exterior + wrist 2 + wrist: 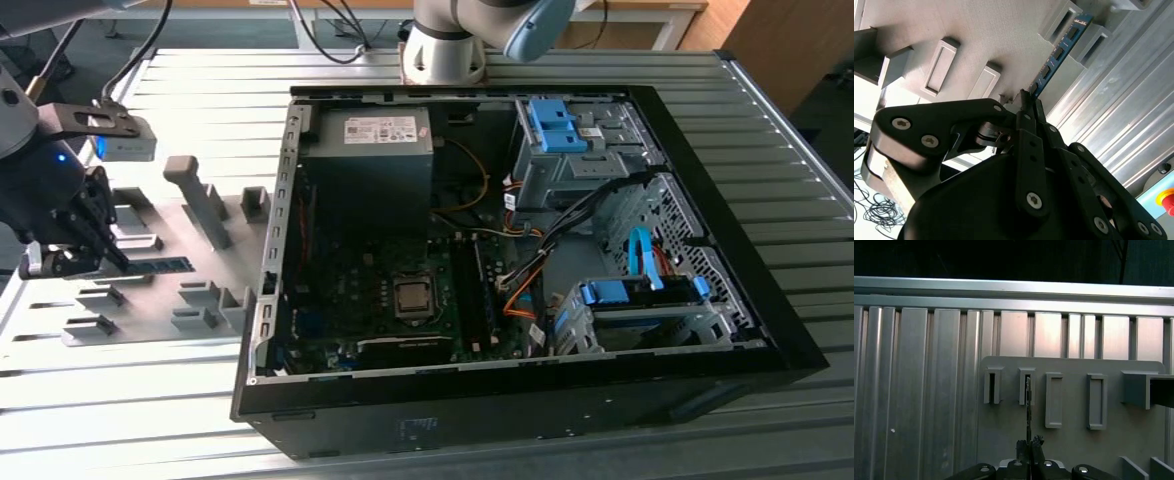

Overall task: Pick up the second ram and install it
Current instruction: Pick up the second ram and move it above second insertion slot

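Note:
The second ram (166, 265) is a slim blue-green stick standing on edge in grey holders on the fixture plate (140, 300), at the exterior view's left. My gripper (112, 260) is at the stick's near end. In the second wrist view the gripper (1028, 98) has its fingers pinched together on the second ram (1059, 50), whose far end rests between two grey holder blocks. The first wrist view shows the second ram (1028, 410) edge-on, running from the gripper (1030, 445) up to a holder slot.
An open black computer case (467, 95) lies at the middle, with black memory slot rails (470, 290) beside the processor socket. A tall grey post (200, 200) and several grey blocks stand on the fixture plate. The table is ribbed aluminium. A red button (1166, 197) sits nearby.

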